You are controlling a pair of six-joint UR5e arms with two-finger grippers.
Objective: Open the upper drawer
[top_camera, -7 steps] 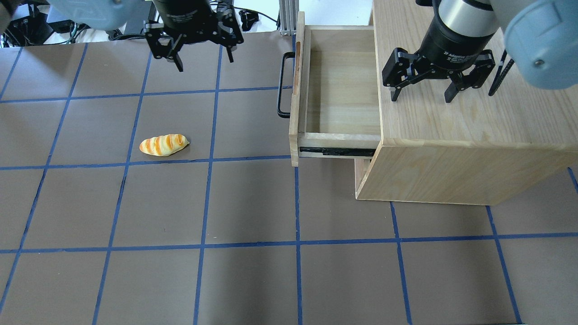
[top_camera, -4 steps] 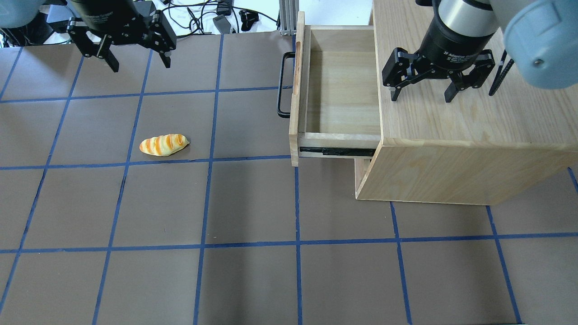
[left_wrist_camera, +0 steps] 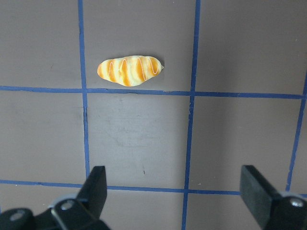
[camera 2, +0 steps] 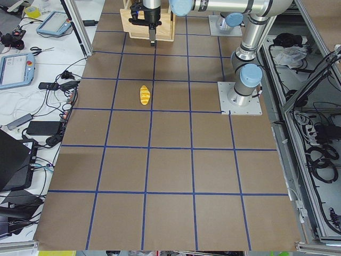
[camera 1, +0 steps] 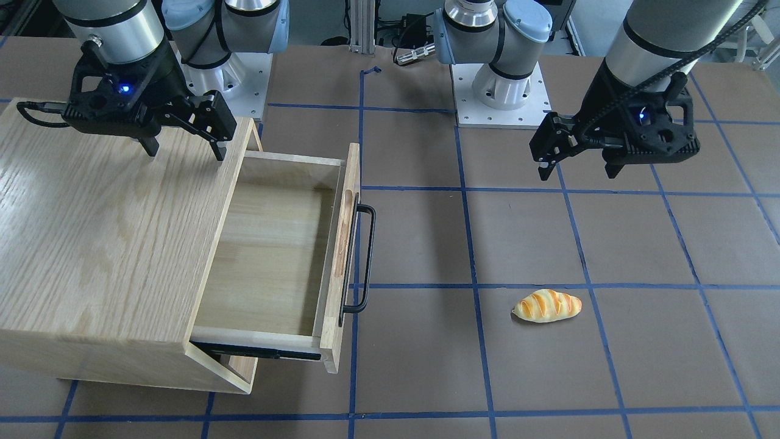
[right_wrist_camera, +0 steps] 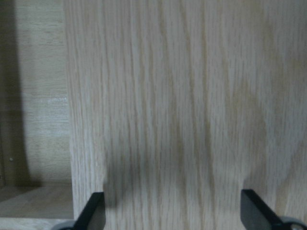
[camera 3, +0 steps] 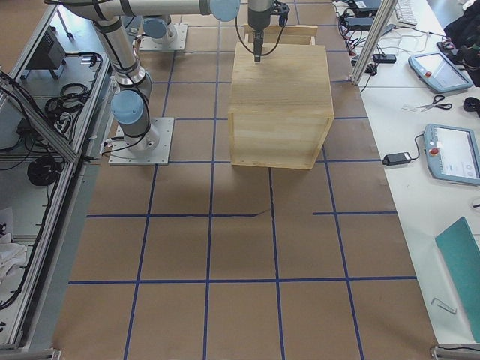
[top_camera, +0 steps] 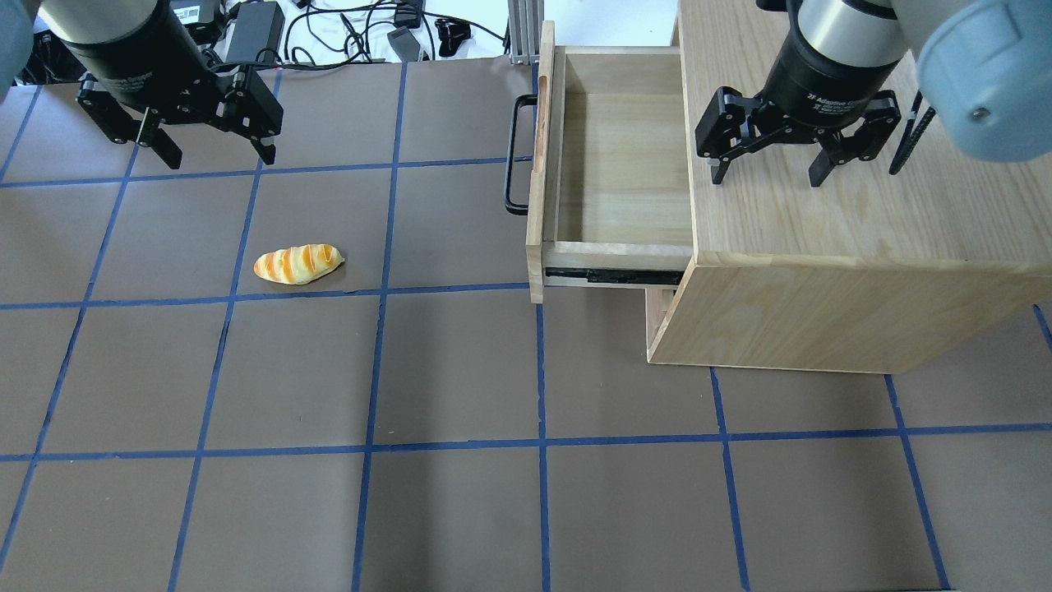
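Standing pulled out: shallow light-wood upper drawer [top_camera: 625, 164], black bar handle | left gripper [top_camera: 218, 154] spread, empty, above brown table [top_camera: 460, 370] | right gripper [top_camera: 767, 177] spread, empty, over oak-grain cabinet [top_camera: 863, 312]

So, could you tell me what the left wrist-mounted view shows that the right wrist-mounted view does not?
Only the left wrist view shows the striped orange-and-yellow toy bread roll on the blue-taped brown table. Only the right wrist view shows the oak-grain cabinet top and, at its left, a strip of the open light-wood upper drawer. Both show black fingers spread wide: left gripper and right gripper hold nothing.
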